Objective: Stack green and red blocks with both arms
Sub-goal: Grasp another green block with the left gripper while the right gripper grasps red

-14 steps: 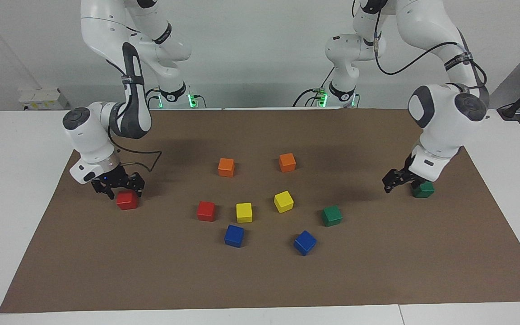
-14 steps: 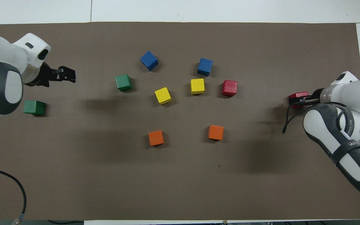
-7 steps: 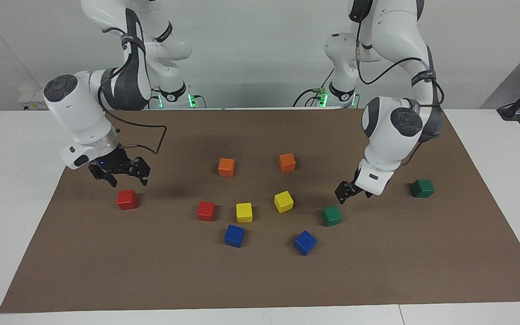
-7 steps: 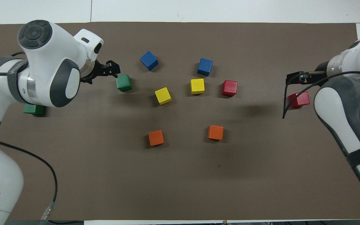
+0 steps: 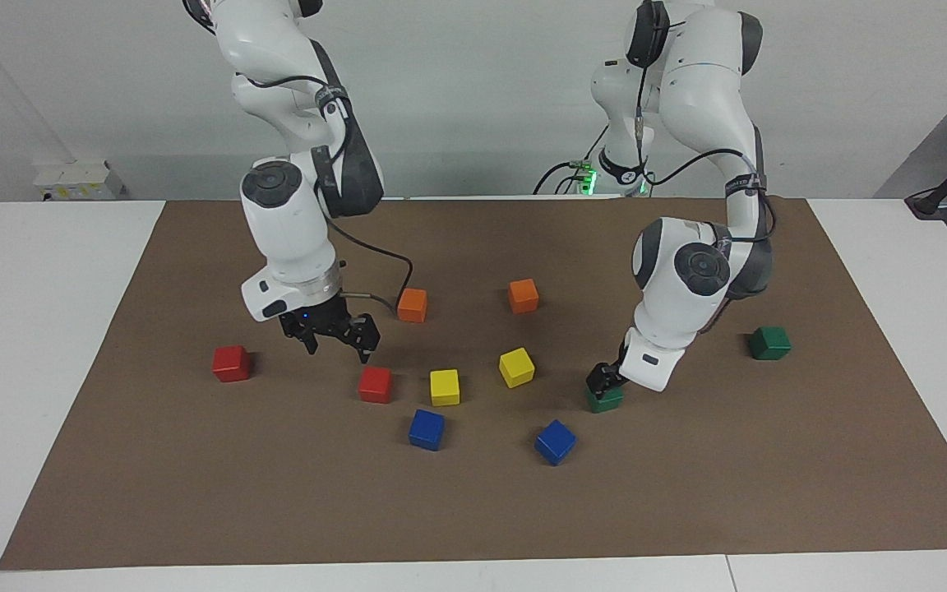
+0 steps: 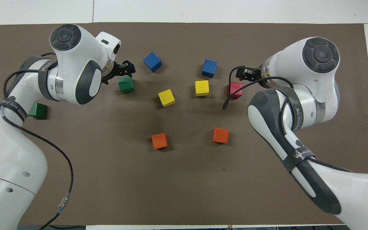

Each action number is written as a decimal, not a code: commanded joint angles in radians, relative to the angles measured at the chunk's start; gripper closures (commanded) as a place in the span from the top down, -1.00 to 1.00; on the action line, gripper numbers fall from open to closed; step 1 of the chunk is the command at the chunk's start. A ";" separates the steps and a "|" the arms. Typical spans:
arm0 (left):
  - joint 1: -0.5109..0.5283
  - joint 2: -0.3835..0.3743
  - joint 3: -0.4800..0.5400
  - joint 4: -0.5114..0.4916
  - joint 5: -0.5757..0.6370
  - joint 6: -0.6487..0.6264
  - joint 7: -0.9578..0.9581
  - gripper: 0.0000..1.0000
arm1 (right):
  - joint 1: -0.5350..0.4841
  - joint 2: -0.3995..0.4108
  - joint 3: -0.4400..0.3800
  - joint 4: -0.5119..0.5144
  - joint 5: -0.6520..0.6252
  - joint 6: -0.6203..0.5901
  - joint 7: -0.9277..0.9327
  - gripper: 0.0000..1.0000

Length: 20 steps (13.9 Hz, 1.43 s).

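Two views show us the table. From the facing camera, we see the left gripper (image 5: 606,380) above a green block (image 5: 604,398), which sits on the brown mat (image 5: 194,493) toward the left arm's end of the middle cluster. Its fingers are spread, though we cannot tell whether they touch the block. A second green block (image 5: 770,343) lies alone closer to the left arm's edge of the mat. The right gripper (image 5: 336,339) hangs with fingers spread, raised over the mat just beside a red block (image 5: 375,384) and holding nothing. A second red block (image 5: 231,363) lies apart toward the right arm's end. Between the two grippers we see two yellow blocks (image 5: 444,386), two orange blocks (image 5: 412,304) nearer the robots, and two blue blocks (image 5: 427,429) farther from them.

From the overhead camera, we see the left gripper (image 6: 124,67) over the farther edge of the green block (image 6: 126,84), and the other green block (image 6: 37,110) partly hidden by the left arm. The right gripper (image 6: 242,73) sits over the mat (image 6: 184,191) at the farther corner of the red block (image 6: 234,89). The second red block is hidden under the right arm here. All visible blocks lie singly on the mat, none stacked.
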 commanded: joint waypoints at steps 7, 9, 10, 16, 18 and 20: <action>-0.024 0.036 0.016 -0.031 0.087 0.112 -0.031 1.00 | 0.043 0.121 0.000 0.064 -0.043 0.082 0.067 1.00; -0.038 0.072 0.017 -0.028 0.112 0.144 -0.031 1.00 | 0.049 0.137 0.000 0.061 -0.049 0.099 0.052 1.00; -0.041 0.076 0.014 -0.033 0.135 0.162 -0.030 1.00 | 0.048 0.140 0.000 0.061 -0.055 0.095 0.006 1.00; -0.048 0.075 0.014 -0.054 0.140 0.139 -0.019 -0.27 | 0.036 0.126 0.000 -0.008 -0.053 0.127 -0.122 1.00; -0.048 0.070 0.013 -0.050 0.138 0.092 -0.004 -0.82 | 0.037 0.120 0.001 -0.037 -0.052 0.162 -0.119 1.00; -0.048 0.067 0.011 -0.046 0.132 0.077 -0.004 -1.00 | 0.042 0.120 0.001 -0.051 -0.044 0.171 -0.114 1.00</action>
